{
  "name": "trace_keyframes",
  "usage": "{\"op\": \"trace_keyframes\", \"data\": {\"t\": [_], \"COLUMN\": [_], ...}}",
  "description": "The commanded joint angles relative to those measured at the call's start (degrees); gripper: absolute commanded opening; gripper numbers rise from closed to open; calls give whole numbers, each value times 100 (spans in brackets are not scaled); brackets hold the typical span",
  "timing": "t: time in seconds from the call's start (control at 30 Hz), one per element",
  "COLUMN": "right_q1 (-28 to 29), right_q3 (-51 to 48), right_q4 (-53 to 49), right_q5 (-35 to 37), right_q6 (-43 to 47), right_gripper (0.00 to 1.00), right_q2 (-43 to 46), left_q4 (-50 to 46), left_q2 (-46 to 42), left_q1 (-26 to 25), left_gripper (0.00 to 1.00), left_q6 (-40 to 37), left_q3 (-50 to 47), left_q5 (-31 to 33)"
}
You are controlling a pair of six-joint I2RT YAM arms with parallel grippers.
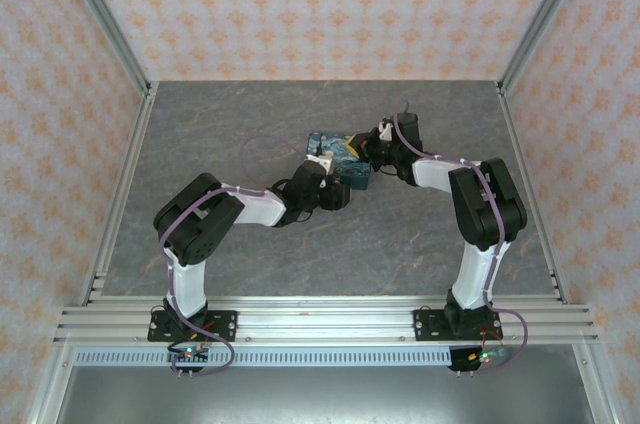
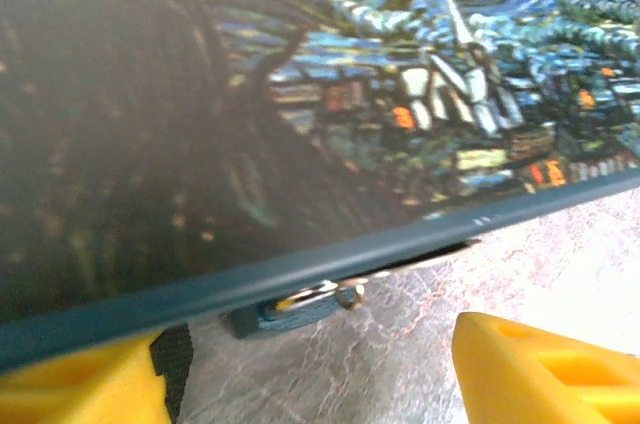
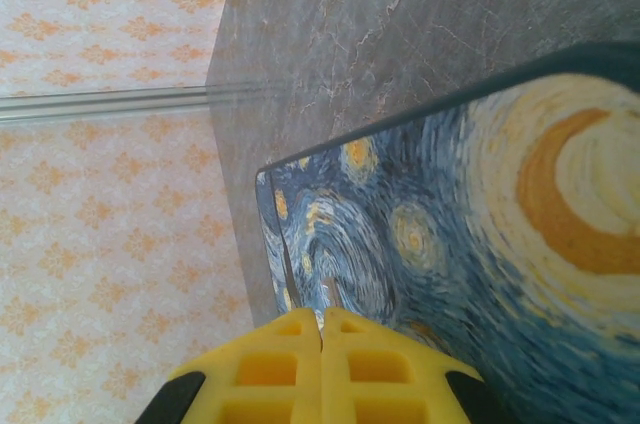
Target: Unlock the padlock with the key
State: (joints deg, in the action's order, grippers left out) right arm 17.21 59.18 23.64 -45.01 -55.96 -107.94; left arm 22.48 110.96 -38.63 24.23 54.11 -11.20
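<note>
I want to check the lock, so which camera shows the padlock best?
Left wrist: the padlock sits close up under the box edge. From the top it's too small to tell; the right wrist faces the box's painted face.

Soft, even light falls over the table (image 1: 300, 234) from above, and I see only faint shadows on it. My left wrist picture is fairly clear, and the box (image 2: 450, 94) goes dark and murky toward its left edge. My right wrist picture is bright, with the wall (image 3: 100, 244) slightly washed out.
</note>
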Motion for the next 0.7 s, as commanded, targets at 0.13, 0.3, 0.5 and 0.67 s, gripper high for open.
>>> {"op": "trace_keyframes", "data": {"t": [0.13, 0.3, 0.5, 0.67], "right_q1": [19, 17, 18, 19], "right_q3": [-117, -125, -82, -63], "right_q4": [203, 203, 172, 110], "right_q5": [10, -8, -30, -29], "right_q6": [46, 50, 71, 117], "right_gripper": [0, 0, 0, 0], "right_q2": [-103, -173, -222, -246], "left_q4": [-34, -78, -55, 191], "left_q2": [396, 521, 681, 652], "left_q1": [-148, -204, -237, -225], "left_gripper": [69, 69, 68, 68], "left_q6": [-416, -646, -728, -465], "left_q3": [162, 257, 389, 440], "left_q5": [156, 389, 443, -137]}}
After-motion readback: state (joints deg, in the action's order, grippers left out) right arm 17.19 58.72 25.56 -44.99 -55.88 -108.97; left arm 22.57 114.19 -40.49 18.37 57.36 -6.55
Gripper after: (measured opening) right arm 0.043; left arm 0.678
